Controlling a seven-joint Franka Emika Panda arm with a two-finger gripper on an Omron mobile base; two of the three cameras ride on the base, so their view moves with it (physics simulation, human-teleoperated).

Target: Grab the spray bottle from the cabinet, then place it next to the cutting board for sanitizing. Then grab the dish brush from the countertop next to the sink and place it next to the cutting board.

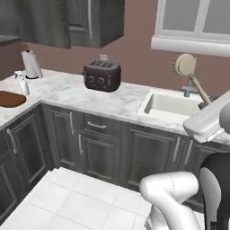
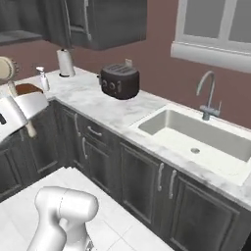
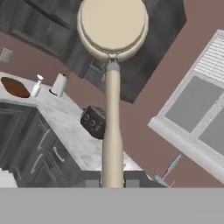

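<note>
My gripper (image 3: 112,181) is shut on the thin handle of the dish brush (image 3: 112,127), held in the air with its round disc head up. In the left base view the dish brush (image 1: 184,65) hangs above the sink (image 1: 157,99), far right of the board. The small white spray bottle (image 1: 21,83) stands upright on the marble countertop (image 1: 67,92), right beside the oval reddish-brown cutting board (image 1: 10,99). The right base view shows the brush (image 2: 5,68) at the far left, near the spray bottle (image 2: 44,79) and cutting board (image 2: 27,89).
A dark toaster (image 1: 102,75) sits mid-counter between board and sink. A paper towel roll (image 1: 31,64) stands behind the bottle. Dark wall cabinets (image 1: 67,22) hang above. The curved faucet (image 2: 208,93) rises behind the sink (image 2: 196,135), under a window (image 2: 215,29).
</note>
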